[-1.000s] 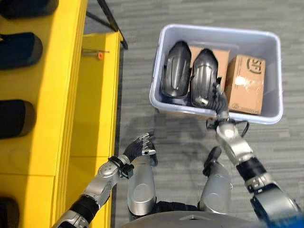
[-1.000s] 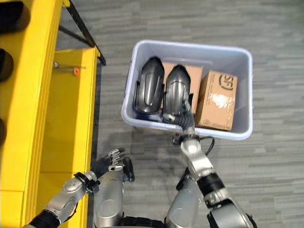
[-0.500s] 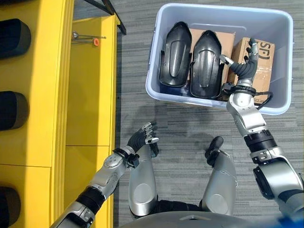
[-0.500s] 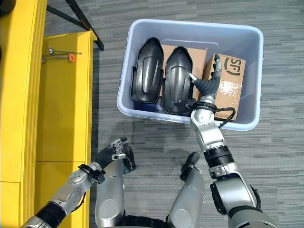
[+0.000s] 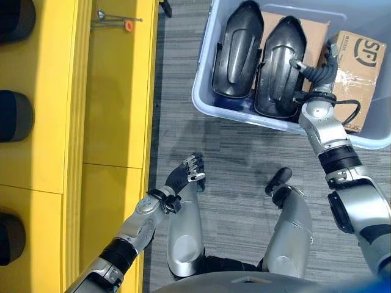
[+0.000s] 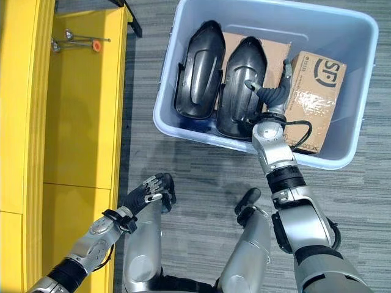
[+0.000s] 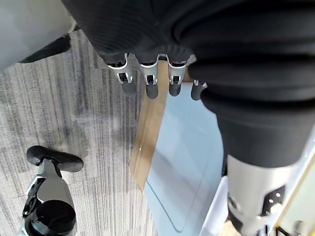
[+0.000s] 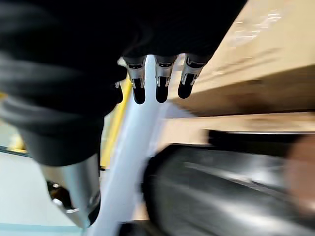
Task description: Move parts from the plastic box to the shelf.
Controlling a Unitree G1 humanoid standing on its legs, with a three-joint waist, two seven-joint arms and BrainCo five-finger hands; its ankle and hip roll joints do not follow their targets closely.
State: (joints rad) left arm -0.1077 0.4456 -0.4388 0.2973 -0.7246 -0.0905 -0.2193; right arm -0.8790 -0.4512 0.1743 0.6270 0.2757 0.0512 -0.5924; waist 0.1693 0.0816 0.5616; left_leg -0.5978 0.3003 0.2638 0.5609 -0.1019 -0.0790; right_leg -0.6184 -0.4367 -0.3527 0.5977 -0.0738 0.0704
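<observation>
Two black parts (image 6: 220,82) — cardboard box (image 6: 311,97) behind

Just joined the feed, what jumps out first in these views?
The pale plastic box on the grey floor ahead holds two glossy black parts side by side and a cardboard carton. The right hand is open between them. The bright yellow shelf runs along the left.

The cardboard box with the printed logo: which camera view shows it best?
The right eye view: the cardboard box lies whole in the plastic box. The left eye view shows it whole too, but near the picture's edge; the right wrist view shows one blurred side.
</observation>
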